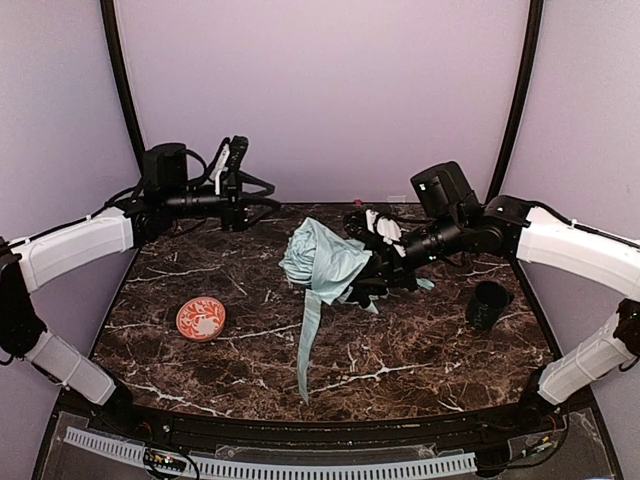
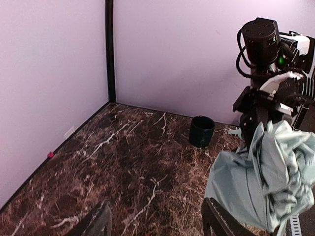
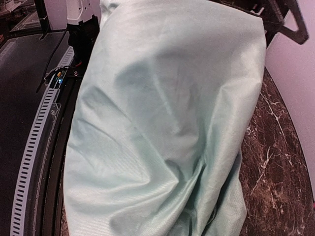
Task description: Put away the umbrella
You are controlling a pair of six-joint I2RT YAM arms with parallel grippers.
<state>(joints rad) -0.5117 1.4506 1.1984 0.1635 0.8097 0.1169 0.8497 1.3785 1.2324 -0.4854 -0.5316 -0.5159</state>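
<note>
The umbrella [image 1: 322,258] is a bunched bundle of pale mint fabric held above the middle of the marble table [image 1: 400,350], with a long mint strip hanging down short of the tabletop. My right gripper [image 1: 383,264] reaches into the bundle from the right and is shut on it. In the right wrist view the umbrella fabric [image 3: 162,123] fills the frame and hides the fingers. My left gripper [image 1: 238,178] hangs at the back left, well away from the umbrella. In the left wrist view the left gripper [image 2: 155,219] stands open and empty, with the umbrella [image 2: 261,177] to its right.
A dark green cup [image 1: 488,305] stands upright on the right side of the table and appears as the cup [image 2: 202,130] in the left wrist view. A red patterned dish [image 1: 201,318] lies at the front left. Purple walls close the back and sides.
</note>
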